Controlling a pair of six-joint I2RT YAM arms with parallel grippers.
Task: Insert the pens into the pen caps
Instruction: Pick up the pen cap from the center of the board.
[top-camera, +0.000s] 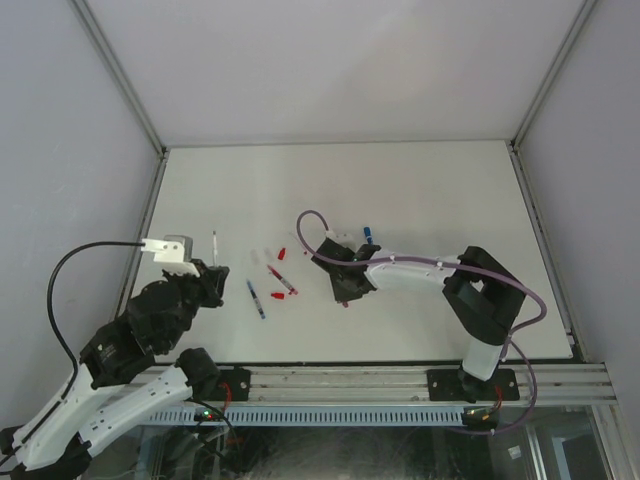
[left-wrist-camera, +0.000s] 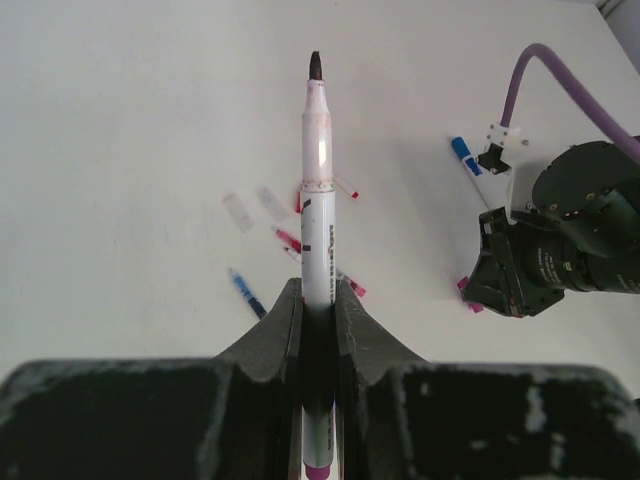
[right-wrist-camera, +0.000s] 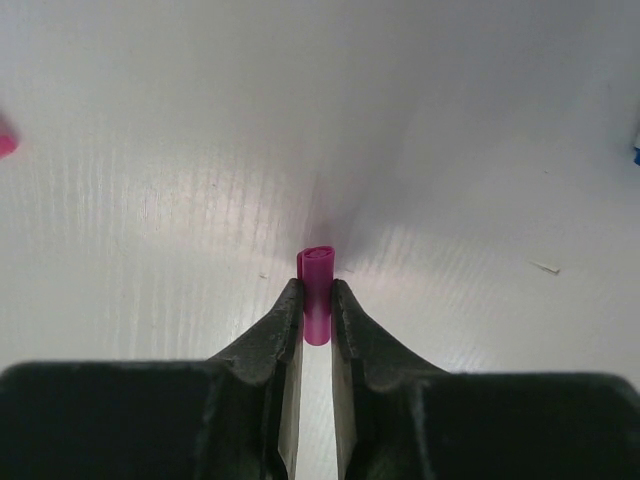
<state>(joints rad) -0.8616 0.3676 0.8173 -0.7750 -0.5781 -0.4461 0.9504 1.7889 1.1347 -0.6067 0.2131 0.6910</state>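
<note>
- Two tools are clamped: my left tool grips an uncapped purple-ended pen, its tip pointing straight ahead.
- My right tool pinches a magenta cap between its fingertips, close over the bench.

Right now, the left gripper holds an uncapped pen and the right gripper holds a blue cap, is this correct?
Not quite. The cap in the right gripper is magenta, not blue; the right wrist view shows it pinched between the jaws. The rest is right: the left gripper holds an uncapped pen.
</note>
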